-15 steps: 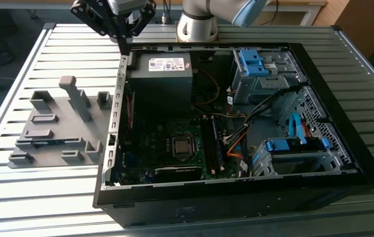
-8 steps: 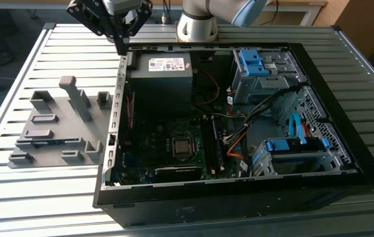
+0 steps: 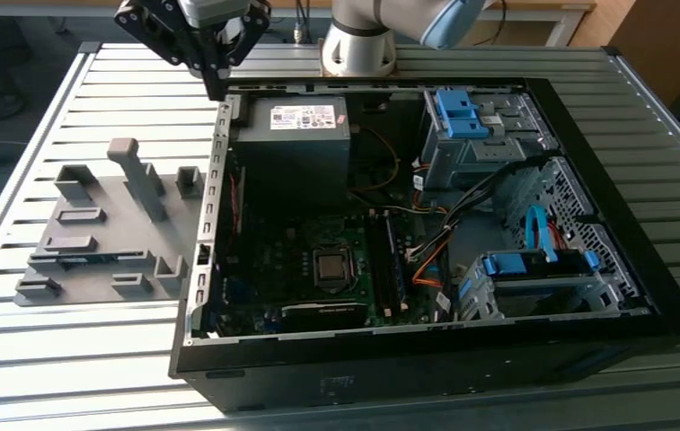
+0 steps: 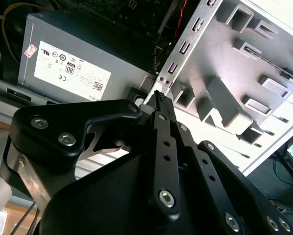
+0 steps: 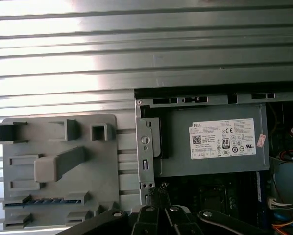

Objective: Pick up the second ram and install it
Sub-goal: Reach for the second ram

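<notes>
Hovering jaws closed, one case (image 3: pixel 436 373), one holder (image 3: pixel 91 262)

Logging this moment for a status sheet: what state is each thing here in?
Case: lying on its side, open, panel off.
Holder: flat on the table beside the case.
Ram: sitting in a holder slot, not gripped.
Hand: shut, empty, near the case's corner.

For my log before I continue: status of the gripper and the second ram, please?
Gripper shut, over case corner by power supply. Second ram: possibly the bluish strip in grey holder, unconfirmed. Nothing seen between them.
</notes>
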Controlling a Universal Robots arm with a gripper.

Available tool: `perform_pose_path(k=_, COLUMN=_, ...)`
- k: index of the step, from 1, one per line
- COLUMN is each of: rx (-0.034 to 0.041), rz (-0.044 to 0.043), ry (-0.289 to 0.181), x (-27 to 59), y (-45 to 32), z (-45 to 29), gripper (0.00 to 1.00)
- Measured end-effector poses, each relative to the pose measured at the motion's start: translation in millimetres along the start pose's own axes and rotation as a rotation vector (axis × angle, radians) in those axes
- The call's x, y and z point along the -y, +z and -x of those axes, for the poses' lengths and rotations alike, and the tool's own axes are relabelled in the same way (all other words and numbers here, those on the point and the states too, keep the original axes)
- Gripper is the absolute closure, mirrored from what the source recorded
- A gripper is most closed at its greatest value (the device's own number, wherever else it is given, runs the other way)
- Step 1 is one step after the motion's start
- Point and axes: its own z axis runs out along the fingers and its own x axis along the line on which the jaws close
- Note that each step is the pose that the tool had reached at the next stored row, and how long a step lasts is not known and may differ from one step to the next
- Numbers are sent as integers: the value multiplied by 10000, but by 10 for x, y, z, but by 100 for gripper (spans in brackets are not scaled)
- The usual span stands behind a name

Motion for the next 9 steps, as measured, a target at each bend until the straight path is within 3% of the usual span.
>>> perform_pose_path(k=9, rx=0, rz=1, ry=-1, x=3, y=-1, z=-47, gripper=89)
